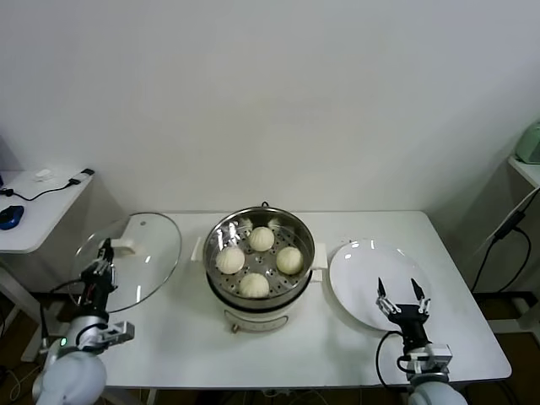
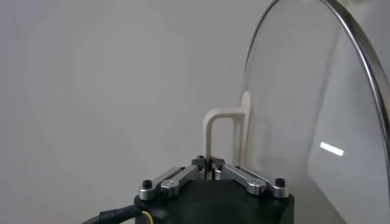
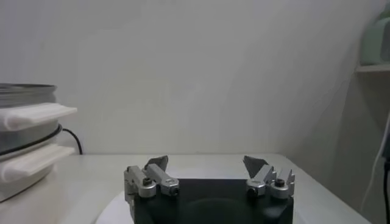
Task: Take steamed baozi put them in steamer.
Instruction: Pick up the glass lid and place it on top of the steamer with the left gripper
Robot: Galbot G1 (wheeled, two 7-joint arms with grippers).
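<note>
Holding the glass lid [image 1: 131, 260] off to our left; all four baozi sit in the steamer [image 1: 260, 253].
White table [image 1: 194, 342] carries the steamer at centre, with the steamed baozi [image 1: 261, 239] on its perforated tray. White plate [image 1: 371, 283] lies right of it. Our left gripper [image 2: 212, 163] is clamped on the lid's cream handle [image 2: 222, 131]; our right gripper [image 1: 402, 295] hovers over the plate, fingers spread wide.

Bare lab: white table [image 1: 169, 337], cables [image 1: 498, 245].
</note>
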